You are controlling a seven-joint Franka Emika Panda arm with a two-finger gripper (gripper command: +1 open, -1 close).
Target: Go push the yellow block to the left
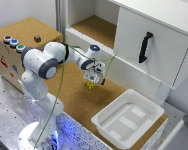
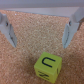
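The Panda arm's hand [image 1: 92, 80], fingers spread wide and gripping nothing, hovers low over the cork bench [image 1: 69, 92]; the yellow block [image 1: 89, 85] sits just beyond its fingertips, near the white tray [image 1: 150, 126]

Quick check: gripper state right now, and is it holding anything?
Gripper: open, fingers spread, holding nothing; the small bright-yellow block sits apart on the cork surface.

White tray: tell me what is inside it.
The white tray holds no objects in the exterior view; only its pale ribbed floor shows. Its near wall hides a thin strip of the floor, so that part cannot be checked.
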